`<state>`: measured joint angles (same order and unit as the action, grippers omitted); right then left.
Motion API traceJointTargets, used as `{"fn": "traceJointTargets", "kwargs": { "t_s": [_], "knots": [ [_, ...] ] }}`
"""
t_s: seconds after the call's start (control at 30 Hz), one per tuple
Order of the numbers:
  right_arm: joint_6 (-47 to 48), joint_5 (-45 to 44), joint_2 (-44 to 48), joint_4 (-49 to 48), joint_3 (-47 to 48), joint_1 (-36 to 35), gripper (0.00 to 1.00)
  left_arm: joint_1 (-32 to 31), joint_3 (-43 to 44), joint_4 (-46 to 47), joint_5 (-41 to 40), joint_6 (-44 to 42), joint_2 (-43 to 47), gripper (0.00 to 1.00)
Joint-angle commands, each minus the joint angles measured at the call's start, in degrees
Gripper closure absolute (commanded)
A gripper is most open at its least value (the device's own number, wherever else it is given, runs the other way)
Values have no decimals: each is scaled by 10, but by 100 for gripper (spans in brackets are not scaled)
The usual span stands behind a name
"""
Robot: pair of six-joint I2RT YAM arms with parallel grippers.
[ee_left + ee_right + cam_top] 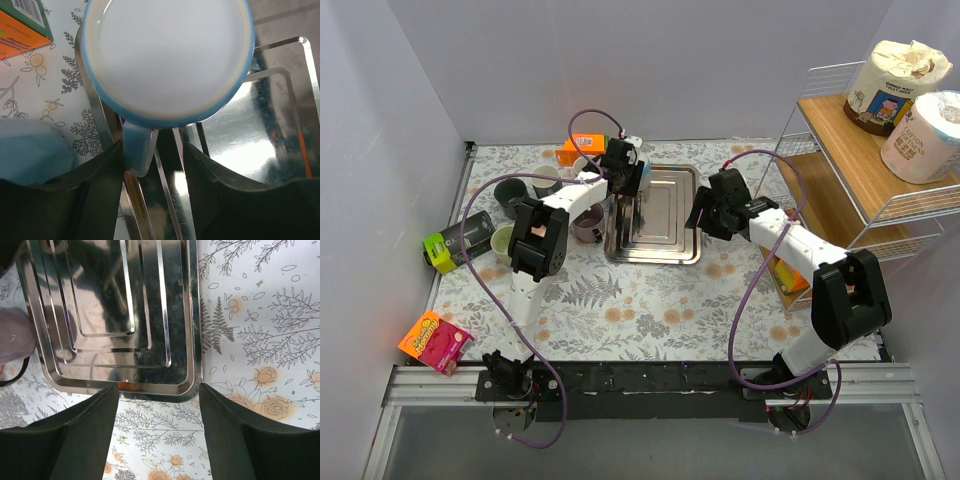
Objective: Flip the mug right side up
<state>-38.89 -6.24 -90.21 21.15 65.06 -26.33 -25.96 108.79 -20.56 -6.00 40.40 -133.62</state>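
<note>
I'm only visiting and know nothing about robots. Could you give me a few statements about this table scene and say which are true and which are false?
1. The handle of the blue mug sits inside the left pincer. True.
2. The right pincer is carrying a cup. False: it is open and empty, by the edge of the metal tray.
3. Paper rolls stand on the wire shelf. True.
4. The table cover is plain white. False: it has a flower print.
</note>
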Motion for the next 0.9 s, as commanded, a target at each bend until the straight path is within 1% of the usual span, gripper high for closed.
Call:
{"fn": "traceJointTargets", "kwargs": {
  "t_s": [0.0, 0.07, 0.23, 0.3, 0.4, 0.5, 0.53, 0.7, 0.8, 0.83, 0.87],
  "knots": [
    [-7, 7, 20, 2, -4, 1, 28, 1, 6, 12, 5, 6, 35, 55],
    [-7, 6, 24, 2, -7, 1, 28, 1, 6, 14, 4, 9, 37, 55],
    [-9, 9, 24, 1, -13, 2, 29, 1, 14, 18, -2, 13, 37, 46],
    [-9, 9, 23, 1, -12, 1, 29, 1, 21, 19, -5, 13, 38, 46],
    [-8, 11, 17, 2, -9, 1, 29, 1, 26, 19, -7, 13, 38, 48],
    [-7, 13, 13, 1, -5, 1, 30, 0, 26, 19, -7, 14, 40, 54],
    [-7, 15, 12, 1, -5, 2, 30, 1, 25, 22, -9, 17, 41, 57],
    [-5, 18, 4, 1, -2, 1, 30, 0, 29, 28, -16, 18, 41, 60],
    [-3, 21, 0, 2, 1, 1, 30, 1, 35, 30, -18, 15, 39, 59],
    [-3, 21, -1, 2, 1, 1, 30, 1, 38, 29, -17, 15, 38, 60],
    [-3, 21, -2, 2, 2, 1, 30, 1, 39, 29, -16, 16, 38, 66]
  ]
}}
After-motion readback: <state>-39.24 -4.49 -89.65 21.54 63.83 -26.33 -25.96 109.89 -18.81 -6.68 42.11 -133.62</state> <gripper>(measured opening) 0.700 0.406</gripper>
